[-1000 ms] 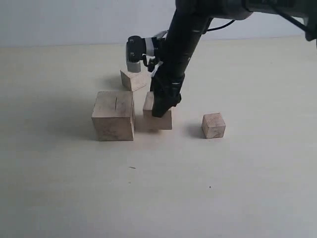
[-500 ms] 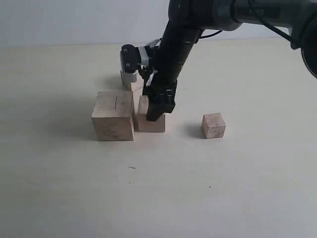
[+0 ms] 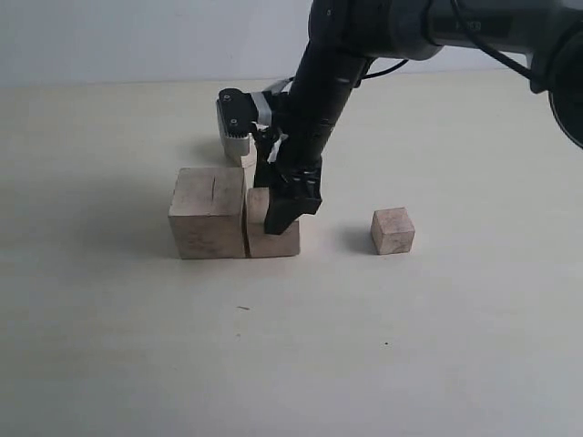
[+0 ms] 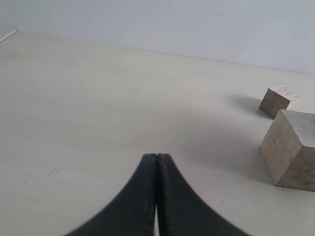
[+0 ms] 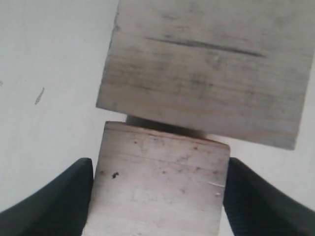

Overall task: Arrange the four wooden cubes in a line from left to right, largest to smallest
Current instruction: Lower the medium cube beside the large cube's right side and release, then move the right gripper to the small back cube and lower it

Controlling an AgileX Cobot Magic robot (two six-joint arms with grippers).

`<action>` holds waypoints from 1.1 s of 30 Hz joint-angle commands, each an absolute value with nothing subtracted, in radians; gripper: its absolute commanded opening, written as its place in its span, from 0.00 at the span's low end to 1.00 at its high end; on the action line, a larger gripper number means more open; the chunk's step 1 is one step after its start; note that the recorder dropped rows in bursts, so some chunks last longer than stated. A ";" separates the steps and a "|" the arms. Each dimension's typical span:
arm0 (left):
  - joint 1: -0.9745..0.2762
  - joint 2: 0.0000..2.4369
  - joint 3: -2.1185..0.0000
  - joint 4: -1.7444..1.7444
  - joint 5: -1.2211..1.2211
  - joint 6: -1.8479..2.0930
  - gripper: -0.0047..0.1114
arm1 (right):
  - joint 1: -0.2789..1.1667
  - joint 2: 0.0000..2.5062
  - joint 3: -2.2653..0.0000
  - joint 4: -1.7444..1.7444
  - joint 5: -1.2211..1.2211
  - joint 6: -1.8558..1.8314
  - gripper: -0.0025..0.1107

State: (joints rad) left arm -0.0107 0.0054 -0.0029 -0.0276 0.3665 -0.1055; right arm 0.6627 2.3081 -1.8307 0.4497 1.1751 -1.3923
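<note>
Though still within the right end effector (image 5: 157, 196), clamped second-largest cube (image 3: 271, 241) now against largest cube (image 3: 209, 214).

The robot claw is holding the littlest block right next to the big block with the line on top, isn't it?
Not quite. The right gripper is holding a mid-sized cube, not the littlest one, right next to the big cube with the line on top. The exterior view shows the littlest cube sitting alone on the table, off to the right, with nothing touching it.
</note>
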 commanded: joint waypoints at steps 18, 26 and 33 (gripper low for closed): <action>-0.015 0.000 0.000 -0.033 0.359 -0.106 0.04 | 0.662 2.300 -1.831 0.456 1.129 -1.289 0.69; -0.015 0.000 0.000 -0.033 0.359 -0.106 0.04 | 0.662 2.204 -1.831 0.456 1.139 -1.230 0.69; -0.015 0.000 0.000 -0.033 0.359 -0.106 0.04 | 0.662 2.128 -1.831 0.397 1.067 -1.066 0.66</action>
State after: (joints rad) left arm -0.0107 0.0054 -0.0029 -0.0276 0.3665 -0.1055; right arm 0.6627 2.1605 -1.8307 0.4361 1.1309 -1.1642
